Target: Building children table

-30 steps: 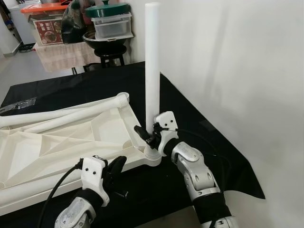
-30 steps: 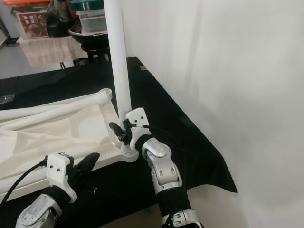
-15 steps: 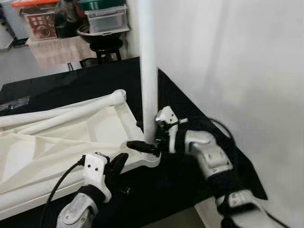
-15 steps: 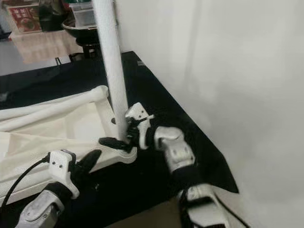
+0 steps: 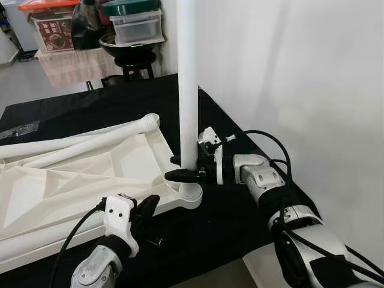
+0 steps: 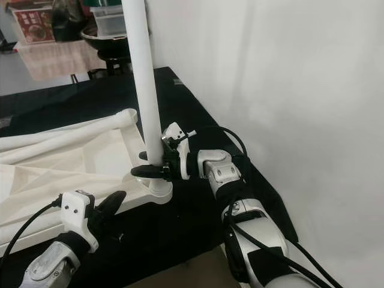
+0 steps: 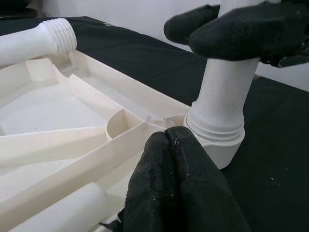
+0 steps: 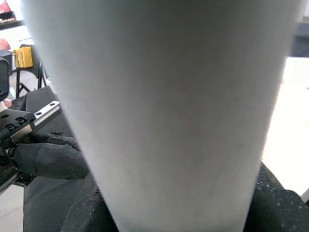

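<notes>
Since a second ago the right arm has swung round so its forearm now comes in from the side, and the right gripper (image 5: 187,168) is clamped around the upright table leg (image 5: 189,78) just above its base, one black finger in front and one behind. That white leg stands straight up in the corner socket (image 5: 191,197) of the flipped tabletop (image 5: 78,180), which lies underside-up on the black cloth (image 5: 120,102) with its ribs showing. Two more legs (image 5: 90,139) lie flat along the far edge of the tabletop, threaded end of one pointing toward the wall (image 5: 288,72). The left gripper (image 5: 146,210) sits at the near edge of the tabletop right by that corner, and in the left wrist view its fingers (image 7: 181,193) are pressed together, holding nothing, tips clear of the rim just beside the socket. Up the back there's a stool (image 5: 135,63) with stacked containers (image 5: 139,27) on it.
</notes>
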Controlling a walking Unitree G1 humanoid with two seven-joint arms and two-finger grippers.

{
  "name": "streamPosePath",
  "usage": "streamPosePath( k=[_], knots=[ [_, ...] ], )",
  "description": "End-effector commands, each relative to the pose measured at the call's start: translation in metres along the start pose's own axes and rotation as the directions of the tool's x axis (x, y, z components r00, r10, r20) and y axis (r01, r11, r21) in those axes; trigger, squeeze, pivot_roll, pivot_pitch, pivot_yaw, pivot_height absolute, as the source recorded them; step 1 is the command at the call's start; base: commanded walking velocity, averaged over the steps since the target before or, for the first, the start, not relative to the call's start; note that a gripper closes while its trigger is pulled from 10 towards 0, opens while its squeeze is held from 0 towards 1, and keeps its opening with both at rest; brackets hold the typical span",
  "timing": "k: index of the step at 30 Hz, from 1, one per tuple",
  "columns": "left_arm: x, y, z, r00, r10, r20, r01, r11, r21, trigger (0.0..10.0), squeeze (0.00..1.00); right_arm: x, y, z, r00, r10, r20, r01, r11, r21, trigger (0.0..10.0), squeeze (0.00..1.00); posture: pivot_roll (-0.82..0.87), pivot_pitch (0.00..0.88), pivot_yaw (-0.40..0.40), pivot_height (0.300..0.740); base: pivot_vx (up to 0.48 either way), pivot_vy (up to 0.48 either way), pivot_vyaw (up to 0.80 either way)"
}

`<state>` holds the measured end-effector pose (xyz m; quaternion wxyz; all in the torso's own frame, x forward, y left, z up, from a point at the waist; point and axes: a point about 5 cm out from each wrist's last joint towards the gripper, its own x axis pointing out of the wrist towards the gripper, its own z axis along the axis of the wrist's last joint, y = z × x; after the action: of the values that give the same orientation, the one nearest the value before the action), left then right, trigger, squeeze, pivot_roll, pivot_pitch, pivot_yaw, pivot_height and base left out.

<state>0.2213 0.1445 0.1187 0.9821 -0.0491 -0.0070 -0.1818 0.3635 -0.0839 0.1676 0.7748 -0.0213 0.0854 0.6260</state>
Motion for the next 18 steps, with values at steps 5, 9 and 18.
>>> streamPosePath(
  k=[5,9,18],
  knots=[
    [-0.001,-0.002,-0.003,1.0,0.0,-0.011,0.0,1.0,0.0,10.0,0.0,-0.007,-0.004,-0.008,0.996,-0.09,-0.006,0.09,0.995,-0.051,0.0,0.0,0.01,0.016,0.016,0.74,0.0,0.0,0.0],
    [-0.003,-0.003,-0.001,1.0,0.002,-0.006,-0.002,1.0,-0.002,10.0,0.0,-0.019,-0.004,-0.018,0.981,-0.193,-0.008,0.193,0.979,-0.061,0.0,0.0,0.0,0.028,0.013,0.74,0.0,0.0,0.0],
    [-0.008,0.0,0.001,1.0,-0.002,-0.009,0.002,1.0,0.0,10.0,0.0,0.014,0.058,-0.03,0.742,-0.665,0.08,0.67,0.735,-0.105,0.0,0.0,-0.04,0.057,0.045,0.74,0.0,0.0,0.0]
  ],
)
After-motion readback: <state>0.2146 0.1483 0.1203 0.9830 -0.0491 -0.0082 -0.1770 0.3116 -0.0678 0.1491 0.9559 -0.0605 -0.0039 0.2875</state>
